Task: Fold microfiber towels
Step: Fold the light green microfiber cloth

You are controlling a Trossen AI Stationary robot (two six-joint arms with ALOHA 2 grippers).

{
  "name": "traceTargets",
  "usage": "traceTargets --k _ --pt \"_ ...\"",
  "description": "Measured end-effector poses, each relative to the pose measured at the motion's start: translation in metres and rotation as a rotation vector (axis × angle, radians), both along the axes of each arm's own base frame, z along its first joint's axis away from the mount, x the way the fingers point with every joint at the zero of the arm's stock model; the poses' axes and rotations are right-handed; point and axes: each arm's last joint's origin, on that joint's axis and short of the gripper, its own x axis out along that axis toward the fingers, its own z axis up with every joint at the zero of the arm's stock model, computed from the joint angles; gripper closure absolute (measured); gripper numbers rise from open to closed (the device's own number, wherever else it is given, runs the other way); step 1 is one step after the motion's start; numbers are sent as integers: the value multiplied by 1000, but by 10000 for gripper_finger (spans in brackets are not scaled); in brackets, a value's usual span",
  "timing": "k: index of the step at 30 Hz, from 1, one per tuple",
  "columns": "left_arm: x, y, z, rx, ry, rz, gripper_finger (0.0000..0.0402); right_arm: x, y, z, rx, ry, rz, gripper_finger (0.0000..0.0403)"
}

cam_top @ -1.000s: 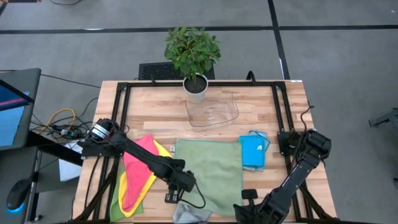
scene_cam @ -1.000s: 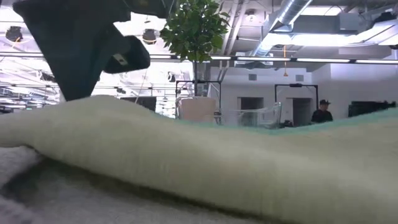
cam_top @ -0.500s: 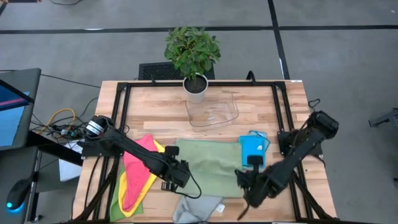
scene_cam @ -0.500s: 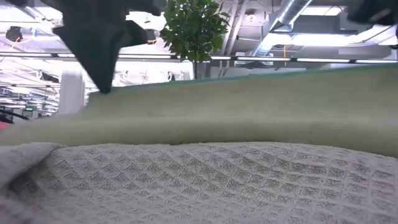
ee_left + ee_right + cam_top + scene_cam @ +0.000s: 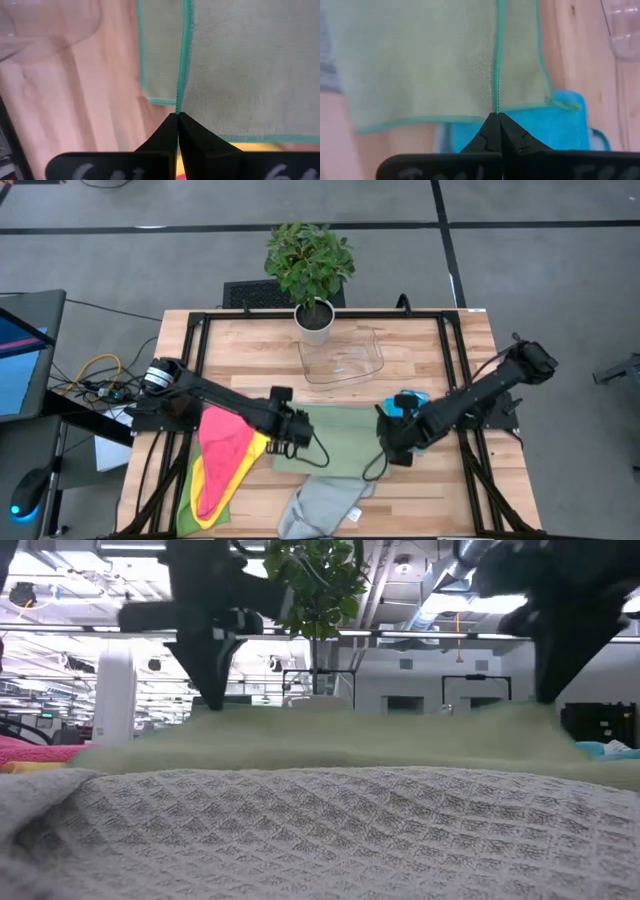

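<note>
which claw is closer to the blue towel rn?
Right. The right claw is right beside the blue towel, shut on the green towel's edge. The left claw grips that towel's opposite side, farther away.

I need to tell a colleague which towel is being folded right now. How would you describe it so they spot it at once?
Start at the potted plant at the wooden table's far edge and come straight toward the near edge, past the clear tray. The pale green towel lies mid-table, between the pink towel and the blue towel. Unlike the others, the left gripper and right gripper each pinch its teal-trimmed edge.
</note>
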Motion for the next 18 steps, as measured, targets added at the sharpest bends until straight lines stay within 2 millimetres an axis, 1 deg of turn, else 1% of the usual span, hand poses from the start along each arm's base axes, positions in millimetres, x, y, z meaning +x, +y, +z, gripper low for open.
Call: traceTargets --k 4,9,15,18 --pt "4 18 0 -2 22 11 401 3 -18 -9 -13 37 -3 397" --pt "7 34 0 -1 31 15 401 7 -32 -7 -22 50 12 397" --pt "11 47 -1 -30 16 38 401 12 -42 -10 -14 65 18 397" --pt "8 49 -9 -44 30 48 401 17 -44 -12 -11 44 25 396"
